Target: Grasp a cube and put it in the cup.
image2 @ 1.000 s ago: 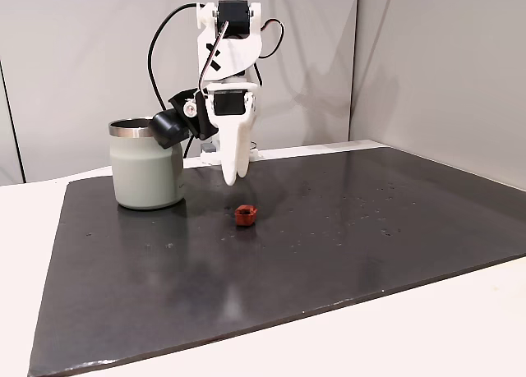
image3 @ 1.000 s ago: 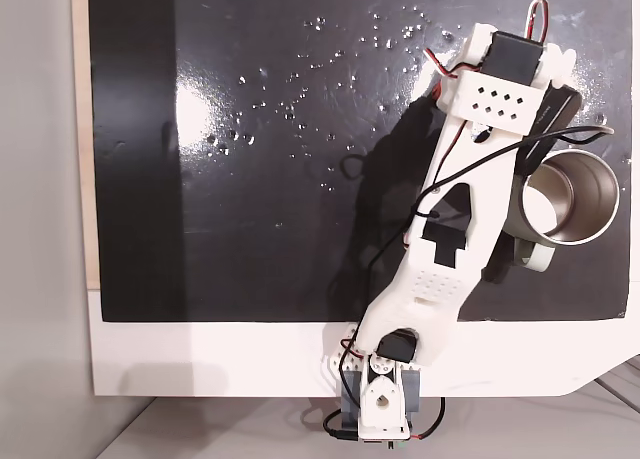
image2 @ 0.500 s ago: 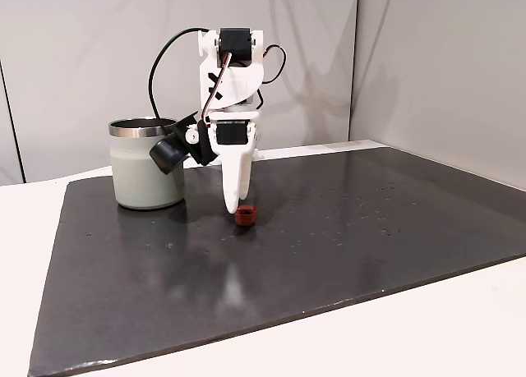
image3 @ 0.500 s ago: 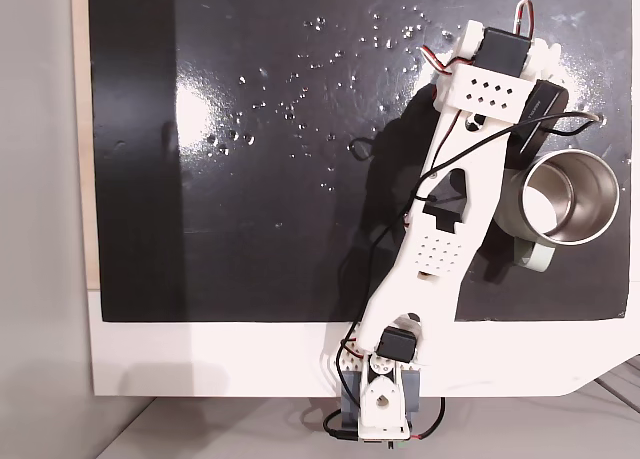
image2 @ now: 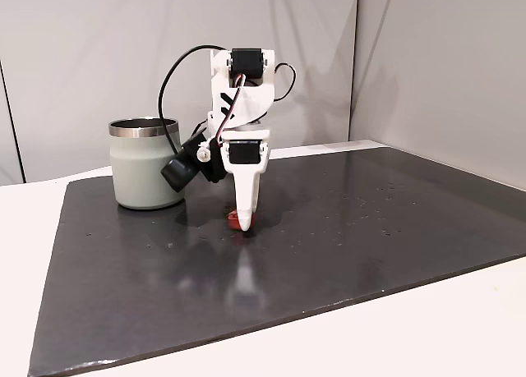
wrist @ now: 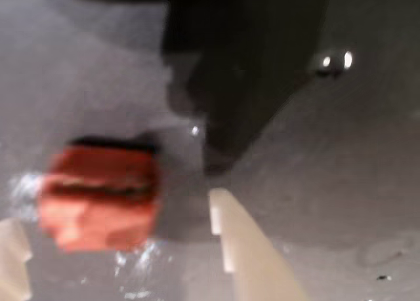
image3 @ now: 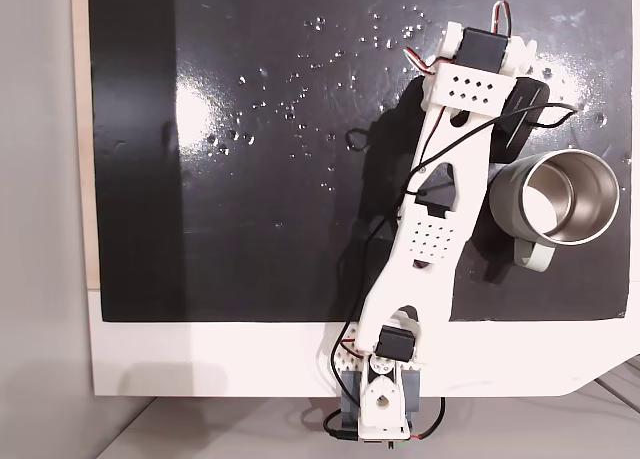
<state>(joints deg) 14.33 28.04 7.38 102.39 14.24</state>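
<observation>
Cube: small, red-orange, blurry, with a dark slot on top.
Gripper: fingers apart, one each side of the cube.
Cup: pale green, shiny rim.

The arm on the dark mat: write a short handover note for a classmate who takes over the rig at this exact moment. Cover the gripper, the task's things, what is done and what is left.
Gripper: open, lowered to the dark mat, its pale fingers on either side of the cube in the wrist view; no contact visible.
Small red-orange cube: resting on the mat between the fingers; in a fixed view it peeks out behind the fingertip.
Squat pale grey-green cup with a steel rim: upright on the mat, apart from the cube, with nothing visible inside from above.
Done: approach and straddle.
Left: close on the cube, lift it, carry it over the cup, release.
</observation>
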